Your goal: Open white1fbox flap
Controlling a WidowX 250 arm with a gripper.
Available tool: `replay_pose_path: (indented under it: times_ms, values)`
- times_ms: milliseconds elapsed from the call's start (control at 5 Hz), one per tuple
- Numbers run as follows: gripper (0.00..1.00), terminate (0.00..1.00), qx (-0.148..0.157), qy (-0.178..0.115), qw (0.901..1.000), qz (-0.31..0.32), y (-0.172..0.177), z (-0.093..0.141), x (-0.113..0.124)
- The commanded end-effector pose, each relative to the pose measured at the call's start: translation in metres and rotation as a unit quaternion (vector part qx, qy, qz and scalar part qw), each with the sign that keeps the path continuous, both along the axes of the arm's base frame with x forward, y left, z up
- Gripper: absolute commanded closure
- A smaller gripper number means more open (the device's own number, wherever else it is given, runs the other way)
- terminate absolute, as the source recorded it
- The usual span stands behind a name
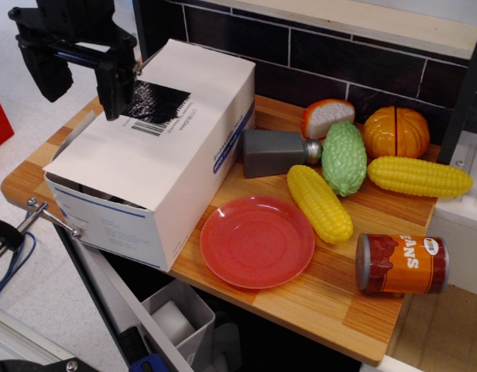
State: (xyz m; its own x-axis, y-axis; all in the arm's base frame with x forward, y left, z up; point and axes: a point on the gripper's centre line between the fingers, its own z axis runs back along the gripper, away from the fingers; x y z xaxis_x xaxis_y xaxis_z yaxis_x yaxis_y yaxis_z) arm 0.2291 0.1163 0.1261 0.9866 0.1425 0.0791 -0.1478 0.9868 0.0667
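Crowding white1fbox [157, 151] right: shaker [279, 152], plate [257, 241], corn [320, 203].

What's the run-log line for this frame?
gripper: open, over left edge of flap | flap: down | box: closed, on table | phase: approach

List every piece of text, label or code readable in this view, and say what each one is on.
"ANS": the visible letters on the orange can lying on its side; the start of the word is hidden.
Barcode label with a line of print on the flap: too small to read.
Blue print on the white1fbox side stripe and end panel: blurred, unreadable.
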Motion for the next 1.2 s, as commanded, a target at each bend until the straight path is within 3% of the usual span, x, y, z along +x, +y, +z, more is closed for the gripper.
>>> replay_pose_path:
  times_ms: [0,400,1000]
  values:
    - [0.0,0.0,-0.037,-0.026,0.9986,0.026,0.013,0.004,-0.002]
    - [0.0,0.0,-0.074,-0.022,0.9959,0.046,0.02,-0.011,-0.021]
    - [0.0,0.0,-0.099,-0.031,0.9934,0.05,0.012,-0.037,-0.03]
